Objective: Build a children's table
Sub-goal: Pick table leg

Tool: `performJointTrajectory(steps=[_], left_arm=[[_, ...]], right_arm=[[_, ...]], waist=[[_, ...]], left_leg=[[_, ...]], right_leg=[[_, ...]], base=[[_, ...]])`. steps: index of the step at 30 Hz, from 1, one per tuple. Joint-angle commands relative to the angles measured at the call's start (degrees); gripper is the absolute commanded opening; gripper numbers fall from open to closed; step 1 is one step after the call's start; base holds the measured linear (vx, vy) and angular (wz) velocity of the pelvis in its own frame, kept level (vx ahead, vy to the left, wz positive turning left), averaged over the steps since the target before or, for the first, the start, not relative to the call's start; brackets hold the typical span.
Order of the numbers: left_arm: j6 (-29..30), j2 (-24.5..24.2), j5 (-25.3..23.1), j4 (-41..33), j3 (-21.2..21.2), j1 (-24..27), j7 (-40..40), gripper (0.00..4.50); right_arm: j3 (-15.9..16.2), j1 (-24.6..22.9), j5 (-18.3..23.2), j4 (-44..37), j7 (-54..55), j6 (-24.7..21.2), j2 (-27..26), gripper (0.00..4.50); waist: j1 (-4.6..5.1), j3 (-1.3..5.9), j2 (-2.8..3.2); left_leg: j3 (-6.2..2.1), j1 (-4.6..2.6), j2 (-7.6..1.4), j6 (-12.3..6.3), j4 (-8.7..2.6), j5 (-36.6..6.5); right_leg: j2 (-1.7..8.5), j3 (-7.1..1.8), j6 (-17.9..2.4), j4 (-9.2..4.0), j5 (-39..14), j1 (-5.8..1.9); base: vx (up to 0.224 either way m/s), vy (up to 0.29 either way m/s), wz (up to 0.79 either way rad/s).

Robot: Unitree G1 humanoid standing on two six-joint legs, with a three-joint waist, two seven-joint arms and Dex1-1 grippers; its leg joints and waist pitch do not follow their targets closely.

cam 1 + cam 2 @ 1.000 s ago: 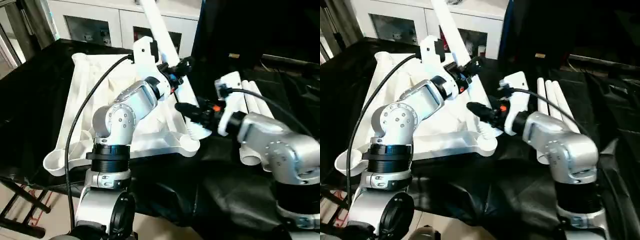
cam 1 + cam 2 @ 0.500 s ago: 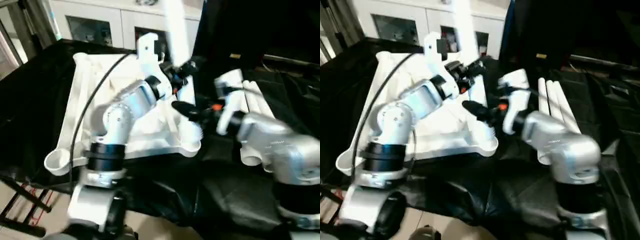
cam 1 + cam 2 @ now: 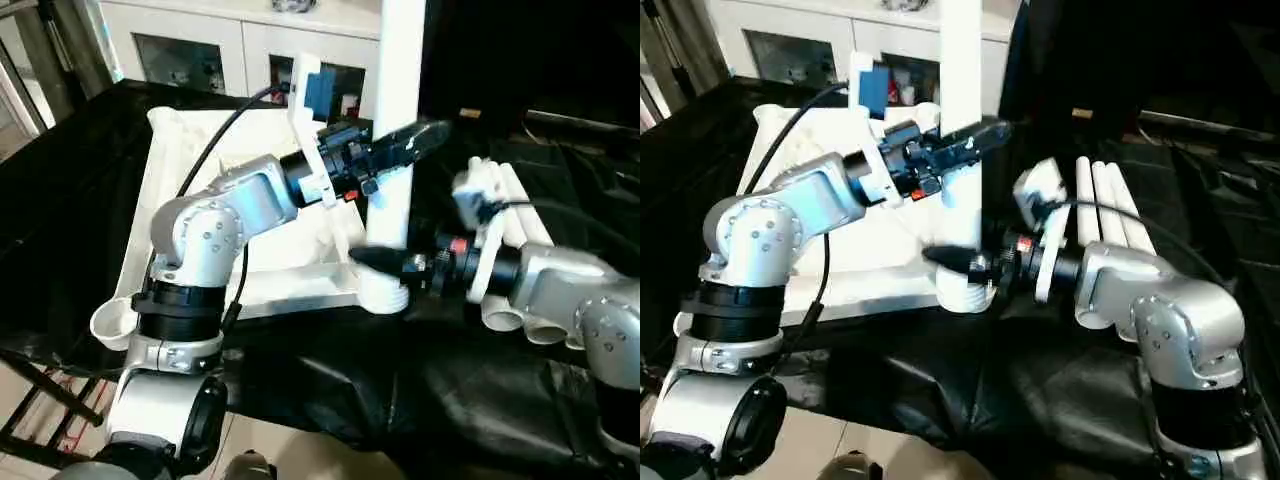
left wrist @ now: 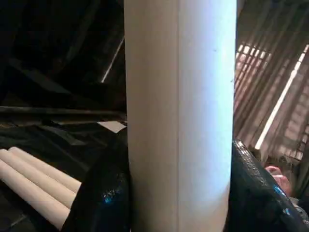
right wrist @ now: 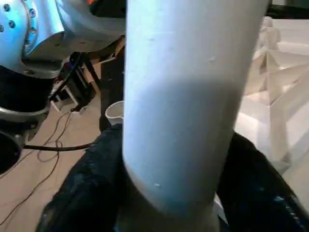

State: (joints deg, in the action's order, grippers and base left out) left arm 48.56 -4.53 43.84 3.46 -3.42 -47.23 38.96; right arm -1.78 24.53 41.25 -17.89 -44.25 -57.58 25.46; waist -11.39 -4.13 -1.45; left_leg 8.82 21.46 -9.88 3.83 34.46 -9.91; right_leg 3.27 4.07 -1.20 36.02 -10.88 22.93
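Note:
The white tabletop (image 3: 165, 170) lies ribbed side up on the black-draped work table. One white leg (image 3: 402, 60) is held upright over its near right corner socket (image 3: 385, 295). My left gripper (image 3: 405, 150) is shut on this leg about halfway up; the left wrist view shows the leg (image 4: 178, 116) between both black fingers (image 4: 104, 193). My right gripper (image 3: 385, 262) is shut on the same leg just above the socket, and its fingers (image 5: 82, 193) flank the tube (image 5: 188, 96) closely. Three spare legs (image 3: 520, 215) lie side by side on the right.
White cabinets (image 3: 190, 50) stand behind the table. The tabletop's near left socket (image 3: 112, 322) hangs over the table's front edge. Black cloth (image 3: 400, 390) covers the near right. A folding frame (image 3: 40, 410) stands on the floor at lower left.
The leg has swung from a backward lean to upright over the corner socket, carried by my left gripper. My right gripper has moved onto the leg's base.

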Motion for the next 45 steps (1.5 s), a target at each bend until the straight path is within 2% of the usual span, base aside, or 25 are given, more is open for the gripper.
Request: performJointTrajectory(steps=[1,5,6,7,9,12,15,16,20,22,25,28,29,30,32,33,36,41,42,45], left_arm=[[0.70,0.52,1.76,-2.20,0.81,0.24,1.22,1.88],[1.14,0.95,2.28,-2.70,0.79,0.64,1.48,1.87],[1.41,0.98,2.60,-2.87,0.77,0.78,1.62,1.87],[1.51,1.41,2.55,-2.71,0.42,0.68,0.27,2.21],[0.69,1.68,0.93,-2.93,0.84,0.84,-1.91,2.56],[0.14,3.13,-3.03,-1.75,0.83,0.53,-9.21,2.76],[0.96,4.54,-3.82,-1.63,0.51,0.78,-12.88,2.89],[1.01,5.16,-4.56,-1.80,0.45,1.00,-14.66,2.47],[-0.04,6.91,-6.83,-0.74,-0.35,1.18,-19.90,2.46],[-0.64,7.02,-7.13,-0.57,-0.51,1.24,-20.48,2.06],[-1.33,7.22,-7.49,-0.25,-0.87,1.02,-21.37,2.16],[-2.02,7.09,-7.46,-0.06,-1.43,0.25,-21.42,1.95],[-2.29,6.84,-7.64,0.04,-1.28,0.05,-21.01,1.93],[-2.40,6.56,-7.67,0.07,-1.05,-0.09,-20.37,1.91],[-2.29,5.71,-7.87,0.03,-0.19,-0.30,-18.81,1.89],[-2.14,5.10,-7.75,-0.31,0.60,-0.27,-17.21,1.88],[-0.63,3.73,-7.06,-1.18,2.58,-0.33,-13.72,1.88],[0.73,3.43,-5.65,-1.52,3.51,-0.39,-11.98,1.86],[0.73,3.43,-5.65,-1.52,3.51,-0.39,-11.98,1.86],[0.47,3.96,-5.20,-1.20,3.03,-0.55,-11.90,1.86]], right_arm=[[-0.55,0.00,0.11,0.28,0.89,-0.49,-0.14,2.28],[-0.77,0.20,0.17,0.40,1.75,-0.20,-0.77,2.16],[-0.91,0.28,0.18,0.50,2.32,-0.09,-1.18,1.99],[-0.91,0.39,0.12,0.64,2.82,0.16,-1.42,1.97],[-0.86,0.62,-0.30,0.94,4.00,0.67,-2.03,1.97],[-1.00,0.88,-0.82,1.18,5.46,1.27,-2.86,1.95],[-1.38,1.33,-0.80,1.43,6.52,1.44,-3.70,1.95],[-1.41,1.44,-0.74,1.49,6.72,1.47,-3.81,1.95],[-1.19,2.00,-1.00,1.86,7.51,1.72,-4.08,1.95],[-0.95,2.19,-1.12,2.00,7.72,1.88,-4.07,1.95],[-0.73,2.47,-1.40,2.22,7.86,2.05,-4.10,1.95],[-0.59,3.07,-1.72,2.86,8.37,2.45,-4.14,1.95],[-0.83,3.28,-1.41,3.25,8.49,2.19,-4.34,2.51],[-1.03,3.44,-1.03,3.59,8.44,1.77,-4.39,2.65],[-0.80,3.54,-0.76,3.83,7.46,1.48,-3.62,2.65],[-0.69,3.64,-0.86,3.96,7.07,1.40,-3.06,2.85],[-0.47,3.88,-0.85,3.97,4.53,1.61,-0.58,3.08],[-0.39,4.27,-0.05,3.92,0.17,1.71,2.83,3.11],[-0.39,4.27,-0.05,3.92,0.17,1.71,2.83,3.11],[-0.02,4.38,0.22,4.08,-0.99,1.62,3.71,3.11]], waist=[[-0.08,4.52,0.09],[-0.09,4.67,0.09],[-0.06,4.62,0.06],[-0.07,4.67,0.10],[-0.03,4.61,0.12],[-0.02,4.57,0.19],[0.00,4.58,-0.05],[-0.05,4.60,-0.03],[0.01,4.66,-0.32],[-0.01,4.66,-0.44],[0.08,4.62,-0.49],[0.06,4.62,-0.44],[0.05,4.63,-0.33],[0.11,4.61,-0.33],[0.08,4.56,-0.38],[0.02,4.67,-0.20],[-0.04,4.75,-0.20],[-0.11,4.66,-0.33],[-0.12,4.68,-0.08],[-0.02,4.70,-0.30]], left_leg=[[-0.84,-0.41,-2.85,1.13,-3.80,-9.52],[-0.85,-0.33,-2.92,0.97,-3.71,-8.26],[-0.78,-0.30,-2.84,0.91,-3.67,-8.20],[-0.78,-0.29,-2.85,0.97,-3.66,-8.08],[-0.81,-0.34,-2.86,1.13,-3.71,-8.50],[-0.86,-0.38,-2.96,1.65,-3.73,-9.35],[-0.82,-0.26,-2.77,1.55,-3.75,-9.07],[-0.81,-0.29,-2.72,1.47,-3.72,-8.89],[-0.77,-0.14,-2.71,0.96,-3.62,-7.50],[-0.74,-0.09,-2.64,0.83,-3.58,-6.91],[-0.72,-0.08,-2.63,0.61,-3.56,-6.89],[-0.71,-0.18,-2.70,0.65,-3.59,-7.17],[-0.74,-0.20,-2.66,0.63,-3.59,-7.27],[-0.73,-0.19,-2.65,0.64,-3.61,-7.47],[-0.72,-0.17,-2.63,0.75,-3.65,-7.57],[-0.76,-0.21,-2.66,0.78,-3.63,-7.27],[-0.80,-0.24,-2.77,0.78,-3.65,-6.75],[-0.67,-0.13,-2.74,0.30,-3.46,-6.79],[-0.71,-0.12,-2.74,0.35,-3.45,-6.78],[-0.68,-0.10,-2.74,0.02,-3.40,-6.55]], right_leg=[[5.37,-3.10,-5.93,-5.14,-15.70,-3.25],[5.34,-3.12,-6.64,-4.78,-13.14,-3.31],[5.29,-3.14,-6.75,-4.81,-12.98,-3.26],[5.30,-3.13,-6.85,-4.76,-12.84,-3.28],[5.29,-3.11,-6.85,-4.84,-13.18,-3.26],[5.29,-3.15,-6.41,-4.94,-13.84,-3.24],[5.32,-3.12,-5.31,-5.13,-14.92,-3.42],[5.35,-3.11,-5.14,-5.22,-15.20,-3.37],[5.10,-3.11,-4.97,-5.04,-12.93,-3.44],[5.12,-3.10,-4.73,-5.01,-13.08,-3.44],[5.18,-3.11,-4.57,-5.01,-13.42,-3.44],[5.17,-3.08,-4.57,-5.09,-14.10,-3.30],[5.17,-3.08,-4.50,-5.10,-14.32,-3.25],[5.17,-3.07,-4.51,-5.14,-14.56,-3.22],[5.14,-3.09,-3.96,-5.19,-15.03,-3.25],[5.16,-3.13,-3.70,-5.12,-14.54,-3.26],[5.09,-3.13,-3.91,-4.89,-12.68,-3.32],[5.24,-3.12,-5.78,-4.79,-11.79,-3.46],[5.24,-3.12,-5.94,-4.74,-11.87,-3.46],[5.18,-3.09,-6.28,-4.80,-11.82,-3.52]], base=[[0.000,0.000,0.00],[0.000,0.000,0.00],[0.000,0.000,0.00],[0.000,0.000,0.00],[0.000,0.000,0.00],[0.000,0.000,0.00],[0.000,0.000,0.00],[0.000,0.000,0.00],[0.000,0.000,0.00],[0.000,0.000,0.00],[0.000,0.000,0.00],[0.000,0.000,0.00],[0.000,0.000,0.00],[0.000,0.000,0.00],[0.000,0.000,0.00],[0.000,0.000,0.00],[0.000,0.000,0.00],[0.000,0.000,0.00],[0.000,0.000,0.00],[0.000,0.000,0.00]])
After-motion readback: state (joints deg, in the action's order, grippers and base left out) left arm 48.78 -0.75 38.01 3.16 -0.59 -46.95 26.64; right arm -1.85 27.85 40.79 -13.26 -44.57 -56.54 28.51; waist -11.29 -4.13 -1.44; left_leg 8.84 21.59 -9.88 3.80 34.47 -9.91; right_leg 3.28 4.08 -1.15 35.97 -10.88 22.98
